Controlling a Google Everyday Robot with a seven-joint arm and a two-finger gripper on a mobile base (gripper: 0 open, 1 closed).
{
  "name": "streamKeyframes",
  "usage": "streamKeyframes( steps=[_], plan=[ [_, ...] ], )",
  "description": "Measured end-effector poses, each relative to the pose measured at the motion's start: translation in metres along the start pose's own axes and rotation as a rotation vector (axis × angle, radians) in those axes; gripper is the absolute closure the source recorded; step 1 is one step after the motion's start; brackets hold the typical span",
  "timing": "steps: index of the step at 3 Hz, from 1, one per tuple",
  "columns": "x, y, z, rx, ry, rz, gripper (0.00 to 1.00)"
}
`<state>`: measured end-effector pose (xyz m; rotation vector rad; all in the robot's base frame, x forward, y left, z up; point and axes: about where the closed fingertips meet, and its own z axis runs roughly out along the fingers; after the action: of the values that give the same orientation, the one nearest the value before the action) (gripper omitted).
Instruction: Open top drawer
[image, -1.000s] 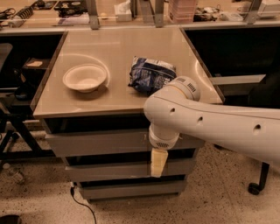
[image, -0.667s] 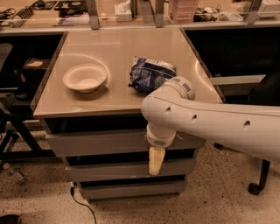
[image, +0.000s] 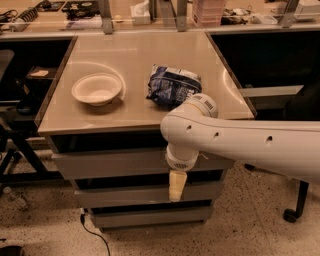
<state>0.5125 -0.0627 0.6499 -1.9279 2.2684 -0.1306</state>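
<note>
Item 1, my pincer (image: 177, 186): pale, pointing straight down from the round wrist of my white arm (image: 240, 145), which reaches in from the right. It hangs in front of the drawer stack, right of centre, its tip over the lower edge of the middle drawer front (image: 125, 196). Whether it is released or clenched I cannot tell; it grasps nothing that I can see.

Item 2, top drawer (image: 110, 162): wide flat grey front with no handle, directly under the tabletop and uppermost of three. My wrist covers its right part. A dark gap runs above it and another below.

Item 3, bottom drawer front (image: 150, 217): narrow, grey, lowest of the stack.

Item 4, tabletop (image: 135, 55): beige, glossy.

Item 5, bowl (image: 96, 89): shallow, off-white, upright, on the left half of the tabletop.

Item 6, snack bag (image: 172, 85): dark blue and white, crumpled, lying right of the bowl and apart from it.

Item 7, cable (image: 92, 232): black, trailing over the speckled floor (image: 240, 230) at the stack's lower left
</note>
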Motion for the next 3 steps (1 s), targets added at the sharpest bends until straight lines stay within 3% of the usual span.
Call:
streamKeyframes(
  steps=[3],
  plan=[
    [0.01,0.003,0.027,-0.034,0.017,-0.003,0.0]
  ],
)
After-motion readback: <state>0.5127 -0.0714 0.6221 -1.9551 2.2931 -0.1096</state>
